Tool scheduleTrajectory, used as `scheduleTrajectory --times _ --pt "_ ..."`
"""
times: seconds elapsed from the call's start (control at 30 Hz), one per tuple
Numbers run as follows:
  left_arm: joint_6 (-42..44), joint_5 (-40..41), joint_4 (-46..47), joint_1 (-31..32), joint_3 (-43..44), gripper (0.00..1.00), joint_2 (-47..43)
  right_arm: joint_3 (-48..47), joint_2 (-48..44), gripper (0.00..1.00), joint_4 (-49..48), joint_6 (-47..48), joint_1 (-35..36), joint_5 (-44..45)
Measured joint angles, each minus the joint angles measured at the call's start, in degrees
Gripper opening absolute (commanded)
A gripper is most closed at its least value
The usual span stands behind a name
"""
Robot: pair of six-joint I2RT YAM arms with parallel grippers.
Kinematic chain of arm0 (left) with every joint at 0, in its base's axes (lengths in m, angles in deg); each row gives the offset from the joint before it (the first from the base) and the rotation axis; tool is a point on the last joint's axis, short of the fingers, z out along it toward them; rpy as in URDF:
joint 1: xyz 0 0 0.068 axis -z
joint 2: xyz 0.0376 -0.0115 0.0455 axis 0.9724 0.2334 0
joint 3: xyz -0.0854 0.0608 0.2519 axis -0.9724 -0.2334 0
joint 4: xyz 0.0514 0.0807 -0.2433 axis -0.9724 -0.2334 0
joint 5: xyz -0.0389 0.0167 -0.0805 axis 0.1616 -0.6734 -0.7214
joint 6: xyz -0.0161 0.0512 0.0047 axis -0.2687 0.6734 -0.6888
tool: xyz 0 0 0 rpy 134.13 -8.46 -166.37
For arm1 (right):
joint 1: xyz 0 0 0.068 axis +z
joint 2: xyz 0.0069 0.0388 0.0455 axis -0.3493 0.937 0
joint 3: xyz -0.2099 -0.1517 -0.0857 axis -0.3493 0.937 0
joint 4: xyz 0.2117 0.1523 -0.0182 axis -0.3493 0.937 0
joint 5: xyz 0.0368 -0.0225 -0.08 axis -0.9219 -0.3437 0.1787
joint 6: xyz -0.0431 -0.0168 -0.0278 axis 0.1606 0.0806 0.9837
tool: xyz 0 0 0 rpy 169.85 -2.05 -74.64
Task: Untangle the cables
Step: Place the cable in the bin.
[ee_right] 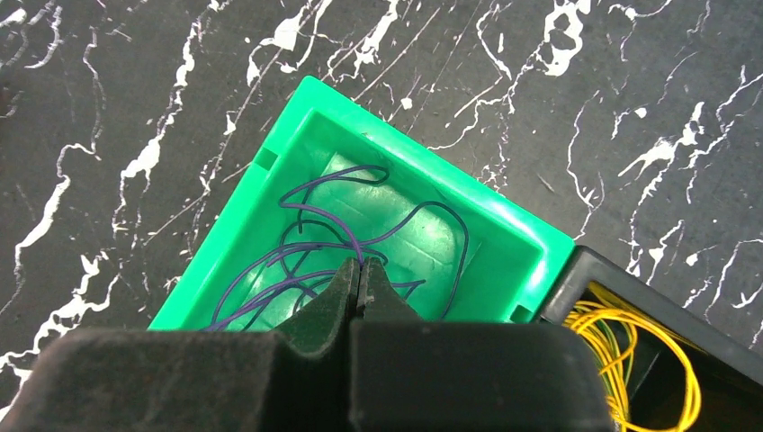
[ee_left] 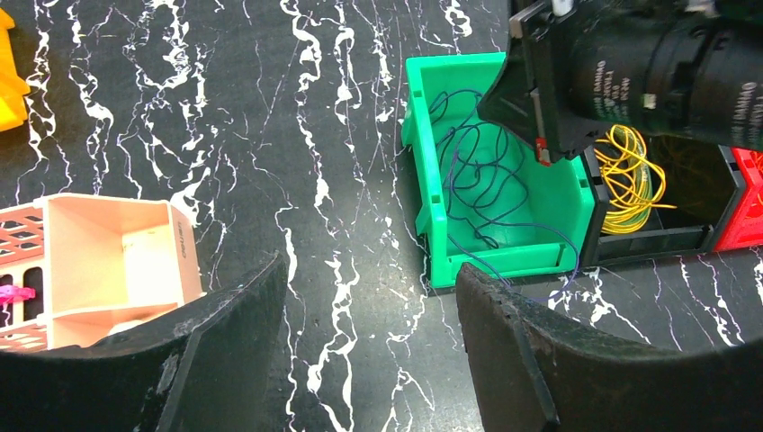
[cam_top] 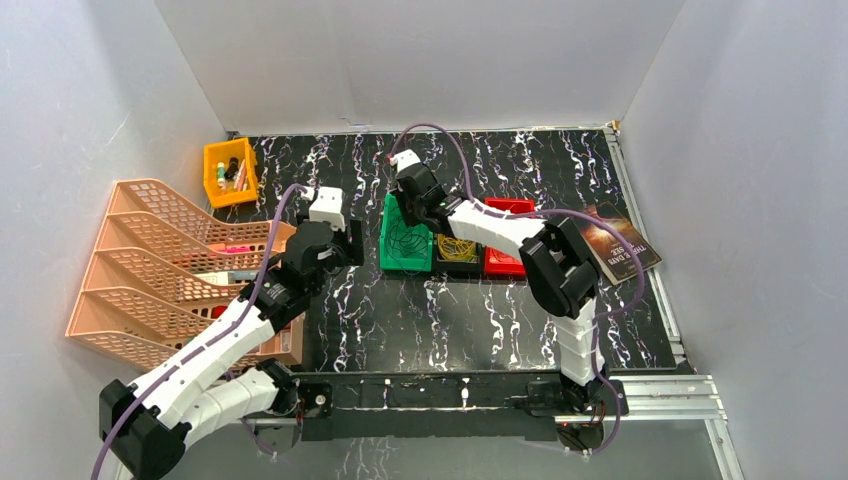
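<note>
R fingers [ee_right: 333,301] shut on a strand of purple cables [ee_right: 319,216] in green bin [ee_right: 504,256] below. I'd open R fingers next & let the cable go into the bin. L fingers [ee_left: 558,360] partly open, empty.

the right gripper [ee_right: 361,270], fingers pressed together, hides part of the green bin [ee_right: 238,211] and of the purple cable [ee_right: 310,210] in it; whether a strand is pinched cannot be told. from above, the right arm [cam_top: 490,228] covers part of the red bin [cam_top: 512,206]. what lies in the yellow bin [cam_top: 222,146], far left corner, is too small to name.
</note>
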Motion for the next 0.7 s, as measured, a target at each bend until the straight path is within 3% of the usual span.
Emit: scheduleTrajectory --times 0.43,0.7 --pt "0.5 0.8 -1.2 0.0 0.0 0.68 -0.6 -2.7 7.0 0.0 0.9 0.3 0.0 -0.1" --pt "0.6 1.3 -1.3 0.0 0.0 0.68 -0.8 -3.1 7.6 0.16 1.3 1.1 0.0 0.0"
